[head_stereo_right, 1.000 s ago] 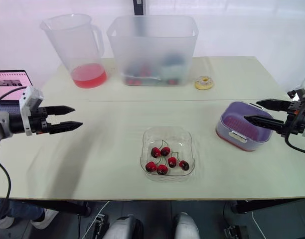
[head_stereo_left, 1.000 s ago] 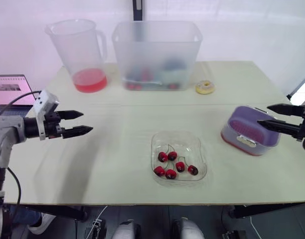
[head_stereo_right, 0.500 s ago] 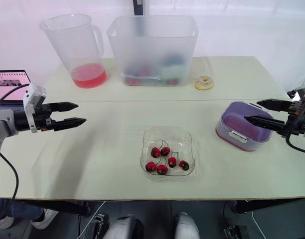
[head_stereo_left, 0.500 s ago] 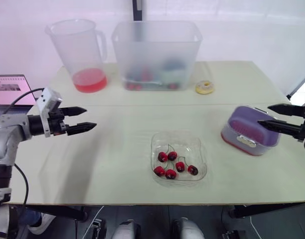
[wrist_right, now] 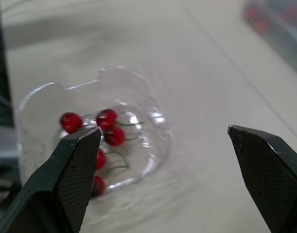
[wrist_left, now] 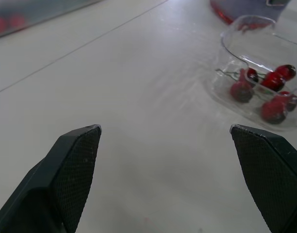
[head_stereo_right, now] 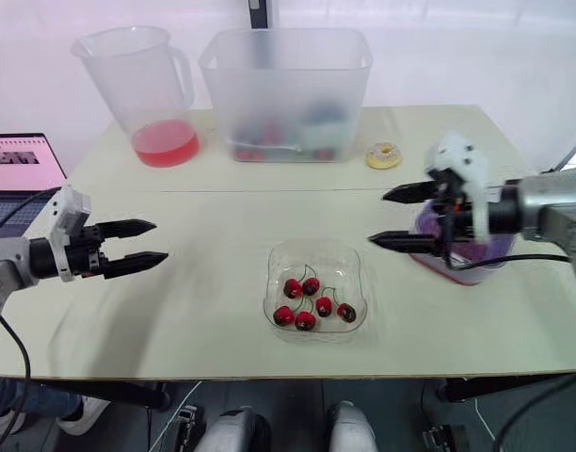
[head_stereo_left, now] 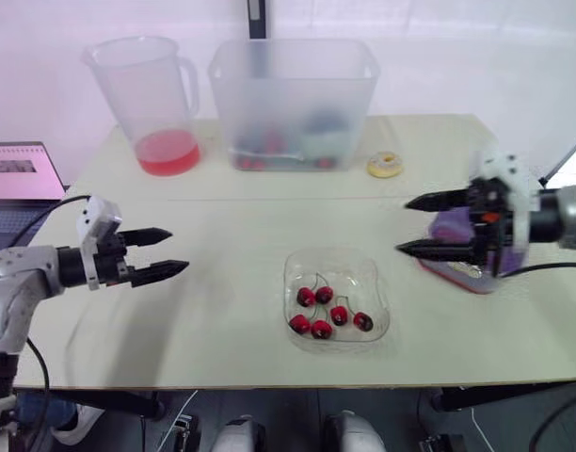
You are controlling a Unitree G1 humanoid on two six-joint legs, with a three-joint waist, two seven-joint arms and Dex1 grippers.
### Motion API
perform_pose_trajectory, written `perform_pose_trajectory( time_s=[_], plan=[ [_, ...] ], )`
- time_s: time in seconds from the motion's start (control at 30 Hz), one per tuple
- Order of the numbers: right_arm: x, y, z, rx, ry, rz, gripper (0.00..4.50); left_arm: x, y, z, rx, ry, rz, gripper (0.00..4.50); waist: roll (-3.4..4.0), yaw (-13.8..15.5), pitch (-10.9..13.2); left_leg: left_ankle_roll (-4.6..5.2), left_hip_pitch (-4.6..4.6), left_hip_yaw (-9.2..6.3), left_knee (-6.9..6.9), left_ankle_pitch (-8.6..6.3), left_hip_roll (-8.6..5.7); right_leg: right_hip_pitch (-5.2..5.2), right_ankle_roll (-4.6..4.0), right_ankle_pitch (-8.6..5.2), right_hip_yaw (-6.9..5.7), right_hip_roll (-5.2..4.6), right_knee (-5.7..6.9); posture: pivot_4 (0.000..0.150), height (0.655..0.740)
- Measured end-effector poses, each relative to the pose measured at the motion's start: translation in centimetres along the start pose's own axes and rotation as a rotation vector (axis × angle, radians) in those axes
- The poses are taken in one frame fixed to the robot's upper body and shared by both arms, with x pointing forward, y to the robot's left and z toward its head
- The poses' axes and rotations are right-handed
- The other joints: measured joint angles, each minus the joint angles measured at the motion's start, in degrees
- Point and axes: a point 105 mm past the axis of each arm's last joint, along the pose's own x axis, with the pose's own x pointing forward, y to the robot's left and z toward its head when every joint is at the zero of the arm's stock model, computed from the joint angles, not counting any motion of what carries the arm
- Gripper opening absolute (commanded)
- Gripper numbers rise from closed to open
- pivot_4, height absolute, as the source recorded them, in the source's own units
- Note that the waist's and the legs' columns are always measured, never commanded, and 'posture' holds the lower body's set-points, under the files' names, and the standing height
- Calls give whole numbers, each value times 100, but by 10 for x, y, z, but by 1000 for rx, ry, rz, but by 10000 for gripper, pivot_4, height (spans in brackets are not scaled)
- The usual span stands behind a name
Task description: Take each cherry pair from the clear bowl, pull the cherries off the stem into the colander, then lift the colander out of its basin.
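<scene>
Clear bowl (head_stereo_left: 371,281) holding red cherries (head_stereo_left: 339,314), pitcher (head_stereo_left: 145,89) with red liquid (head_stereo_left: 168,153), left claw (head_stereo_left: 178,250) and right claw (head_stereo_left: 403,226) both spread

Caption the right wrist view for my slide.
Open right claw aimed at the clear bowl of stemmed cherries on the table.

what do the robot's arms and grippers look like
The left arm and right arm are silver-grey, each with a white boxy housing at the wrist and a thin black cable trailing off. The left gripper and right gripper each have two long black fingers tapering to points, with cross-hatched pads.
</scene>
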Motion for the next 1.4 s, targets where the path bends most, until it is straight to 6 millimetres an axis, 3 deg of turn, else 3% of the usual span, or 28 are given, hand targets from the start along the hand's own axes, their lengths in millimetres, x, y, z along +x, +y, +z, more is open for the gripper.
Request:
perform_pose_trajectory(
  time_s=[0.1, 0.17, 0.3, 0.37, 0.47, 0.6, 0.8, 1.07, 1.17, 1.23, 1.4],
  plan=[
    [27, 20, 19, -32, 40, 135, 44450, 2, -14, 2, -20, -48, -16, 45000, -2, 12, -1, 0, -3, -12, 3, 0, 1, 1, -1, 0, -3, -4, 0, 1500, 6886],
    [44, 28, 18, -16, 90, 184, 44450, 1, -19, 0, -33, -55, -6, 45000, -4, 10, -2, -1, -4, -11, 3, 0, 1, 1, -1, 0, -3, -5, -2, 1500, 6886],
    [99, 41, -21, -5, 265, 185, 44450, 4, -33, -4, -50, -76, -16, 45000, -12, 7, -8, -2, -5, -11, 3, 0, -2, -1, -1, 0, -3, -11, 3, 1500, 6886],
    [109, 47, -38, 6, 336, 188, 44450, 4, -36, -3, -48, -77, -5, 45000, -12, 24, -6, -2, -18, -11, 5, 1, -10, -11, -1, 0, -5, -10, 3, 1500, 6886],
    [111, 33, -45, 10, 375, 77, 44450, 2, -34, -4, -48, -75, 26, 45000, -16, 0, -9, -2, -11, -9, 8, 1, -13, -3, -2, 1, -8, -9, 3, 1500, 6886],
    [115, 28, -51, 43, 398, 22, 31541, 2, -35, -4, -48, -76, 30, 45000, -16, -7, -8, -2, -8, -10, 4, 1, -6, -4, -2, 0, -10, -1, 3, 1500, 6886],
    [119, 33, -64, 97, 432, 14, 31541, 2, -33, -4, -49, -76, 45, 45000, -16, -9, -8, -2, -7, -9, 4, 1, -6, -4, -2, 0, -11, 0, 4, 1500, 6886],
    [119, 25, -79, 116, 450, -40, 31541, 4, -32, 0, -31, -83, 40, 45000, -16, -9, -8, -2, -7, -8, 3, 1, -6, -3, -2, 0, -11, 2, 3, 1500, 6886],
    [120, 24, -79, 108, 447, -44, 23056, 7, -33, -4, -35, -70, 33, 45000, -16, -22, -8, -2, -7, -9, 3, 1, -6, -4, -2, 0, -11, 3, 3, 1500, 6886],
    [121, 23, -77, 95, 435, -43, 13783, 8, -31, -6, -39, -64, 33, 45000, -16, -23, -8, -1, -8, -9, 3, 1, -5, -4, -2, 0, -11, 4, 3, 1500, 6886],
    [122, 24, -78, 64, 436, -31, 13783, 9, -29, 0, -17, -79, 27, 45000, -16, -14, -8, -1, -8, -9, 3, 0, -6, -3, -2, 0, -11, 3, 2, 1500, 6886]
  ],
)
